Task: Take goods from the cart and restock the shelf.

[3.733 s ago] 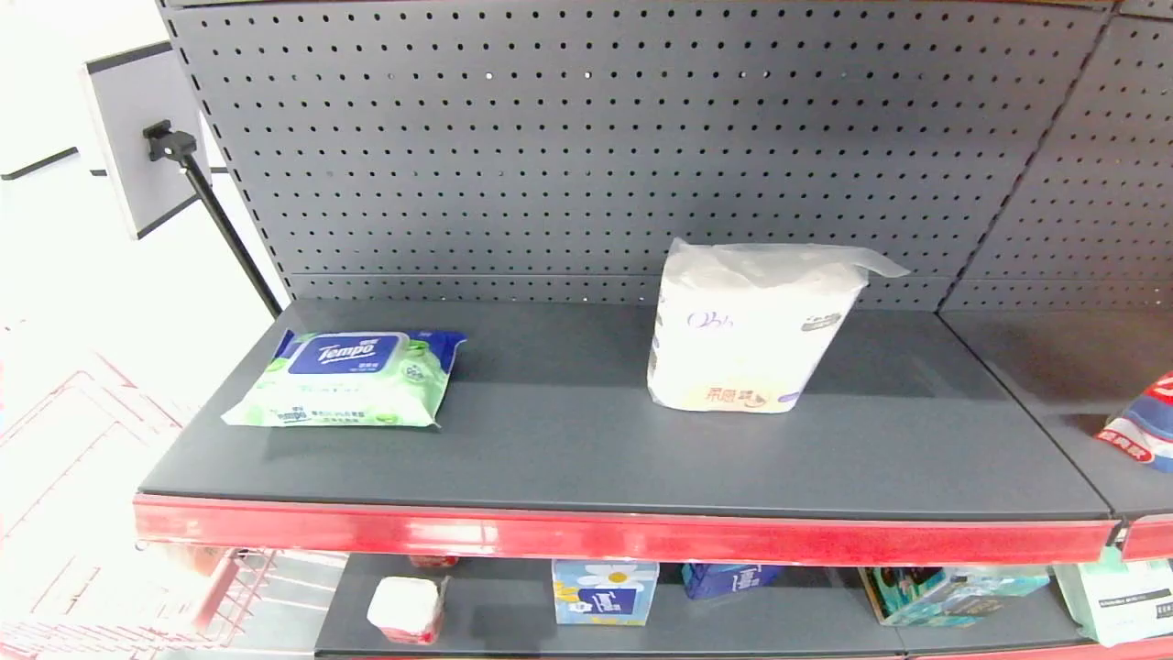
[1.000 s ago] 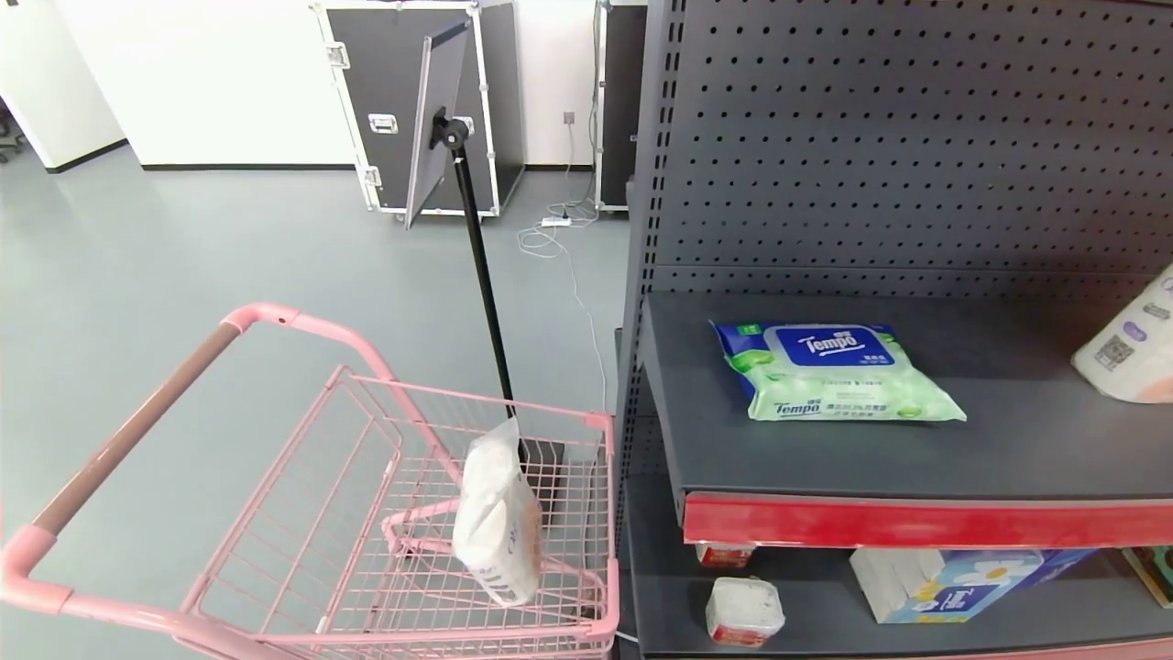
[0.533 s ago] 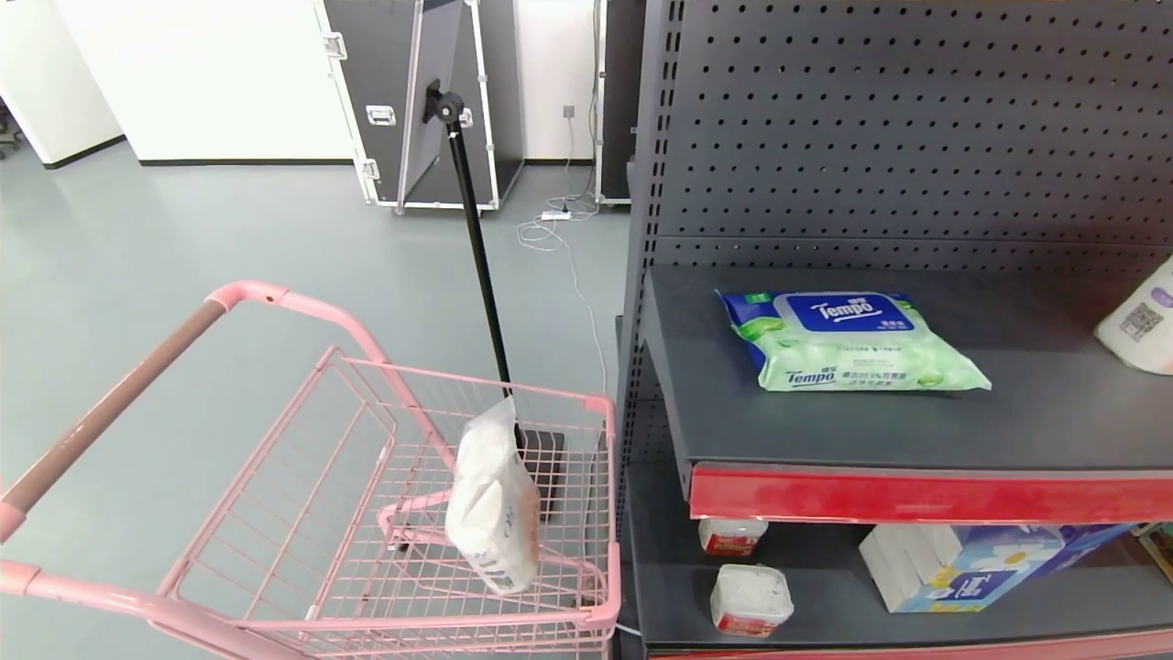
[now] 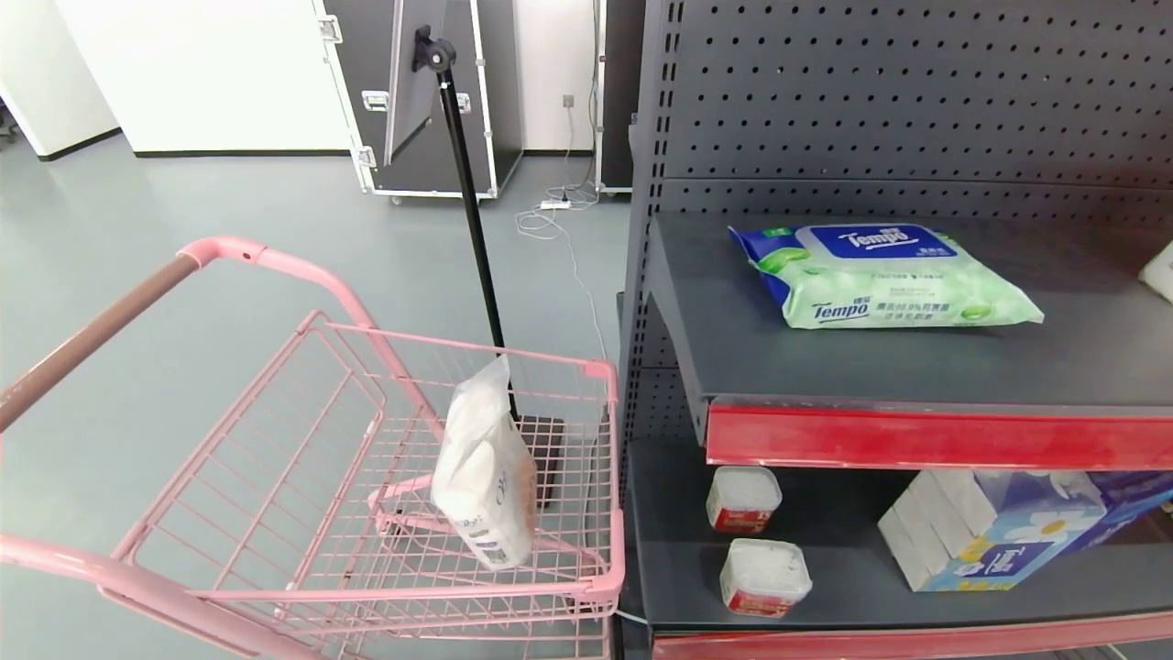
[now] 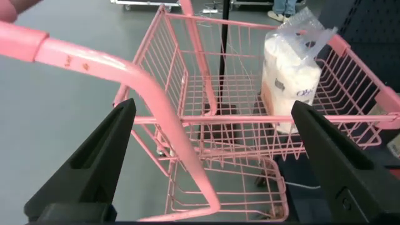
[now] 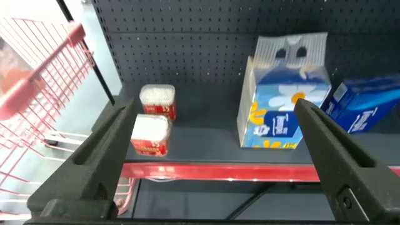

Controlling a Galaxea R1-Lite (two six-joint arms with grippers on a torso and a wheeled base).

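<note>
On grey floor [image 4: 183,211], pink wire cart [image 4: 541,357] holds upright white pack [image 4: 481,486].

The upper shelf [image 4: 825,367] is carrying a flat wet-wipes pack [image 4: 884,275] near its left end. The lower shelf [image 4: 669,513] is holding a nearer tub [image 4: 765,576], a farther tub [image 4: 742,498] and a tissue-box bundle [image 4: 999,532] to their right. The pink cart [image 4: 612,564], standing on the floor [image 4: 183,211] just beside the shelf, is holding a white tissue pack [image 4: 486,486] upright.
</note>
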